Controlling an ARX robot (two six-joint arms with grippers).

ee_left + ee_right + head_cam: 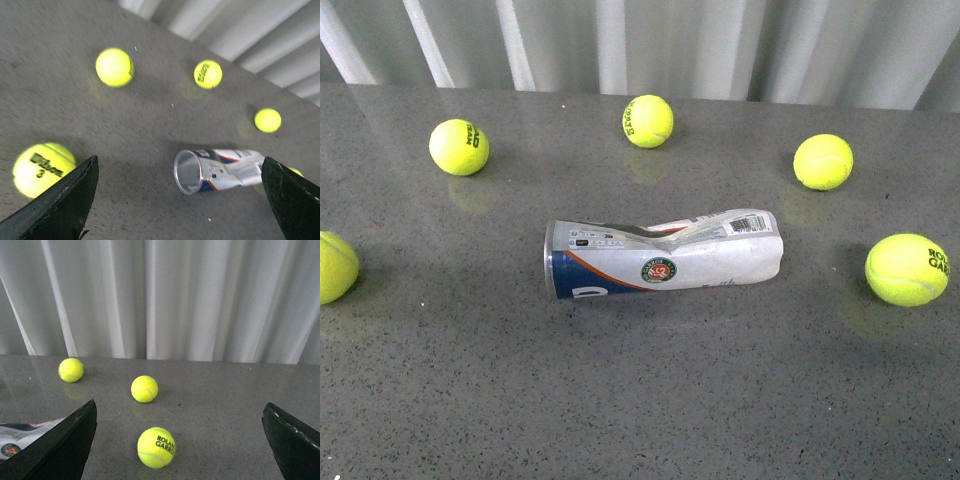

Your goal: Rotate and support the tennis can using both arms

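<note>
The tennis can [660,260] lies on its side in the middle of the grey table, dented in the middle, its metal-rimmed open end to the left and a round logo facing me. Neither arm shows in the front view. In the left wrist view the can [220,170] lies ahead with its open mouth toward the camera; my left gripper [180,200] is open and empty, apart from it. In the right wrist view only the can's end [22,437] shows behind one finger; my right gripper [180,440] is open and empty.
Several yellow tennis balls lie around the can: far left [458,147], far middle [648,121], far right [822,162], right [906,269] and at the left edge [335,267]. A white curtain [650,40] hangs behind the table.
</note>
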